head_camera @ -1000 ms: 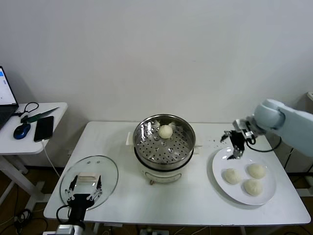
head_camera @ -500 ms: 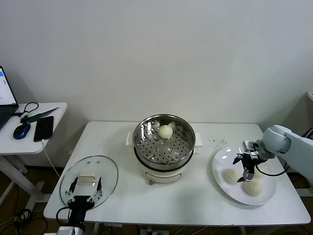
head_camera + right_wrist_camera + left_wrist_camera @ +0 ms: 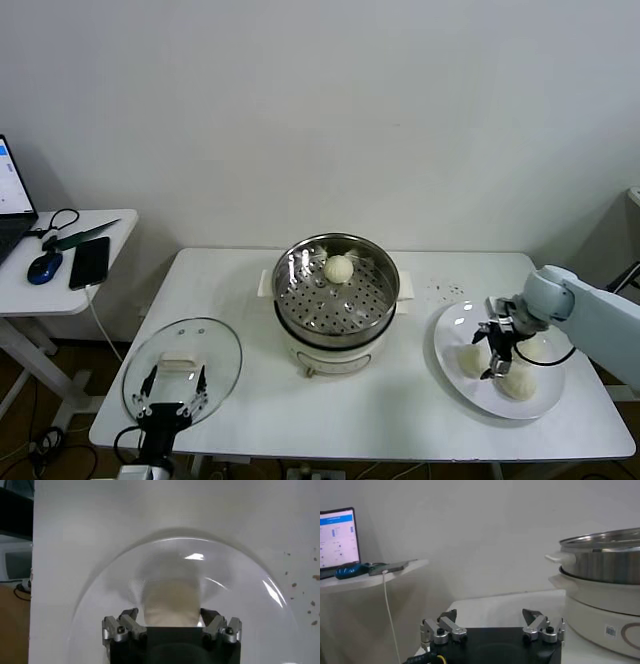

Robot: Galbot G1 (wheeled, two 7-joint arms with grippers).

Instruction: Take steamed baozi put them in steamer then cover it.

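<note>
Right pincer (image 3: pixel 494 352) wide, straddling a baozi (image 3: pixel 170 602) on plate (image 3: pixel 452 322) | left pincer (image 3: pixel 167 393) wide, raised over cover (image 3: pixel 182 368) | one bun (image 3: pixel 339 268) in steamer (image 3: pixel 336 290) mid-tabletop (image 3: pixel 230 290)

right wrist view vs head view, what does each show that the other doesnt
Both views show the right tool's fingers open on either side of one baozi.

Only the head view shows the steamer holding one bun, the cover lying on the table, the left tool over the cover, and two further buns on the plate.

Both show the right tool over the white plate.
</note>
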